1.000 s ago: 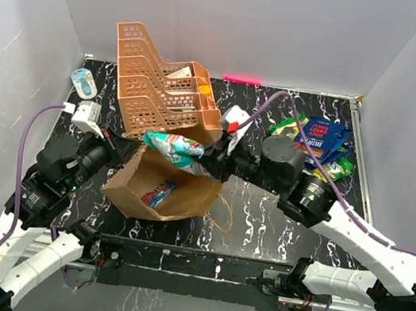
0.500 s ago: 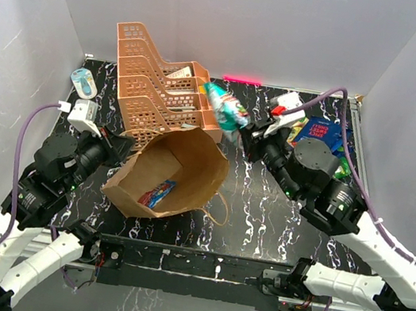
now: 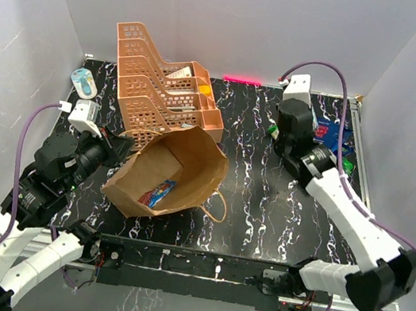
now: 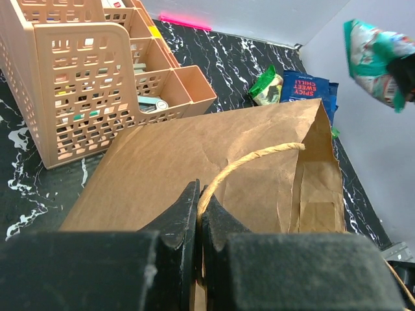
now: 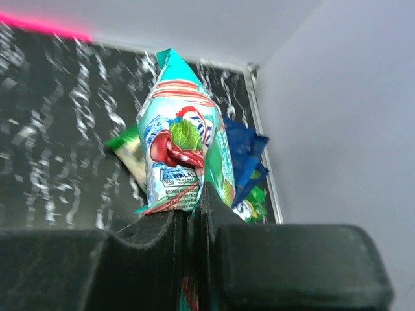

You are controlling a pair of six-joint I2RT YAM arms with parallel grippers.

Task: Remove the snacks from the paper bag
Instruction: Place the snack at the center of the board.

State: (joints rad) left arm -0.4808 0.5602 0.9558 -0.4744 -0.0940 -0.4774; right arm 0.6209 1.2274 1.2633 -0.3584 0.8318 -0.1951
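Blue and green foil packets lie out; right fingers pinch a teal foil packet over them, left fingers clamp the brown paper bag's twine handle; one colourful wrapper is left inside.

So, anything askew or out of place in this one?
The paper bag sits tipped rather than upright, its twine handle pinched by the left gripper; one snack packet lies inside.

white arms w/ blk joints, purple cables
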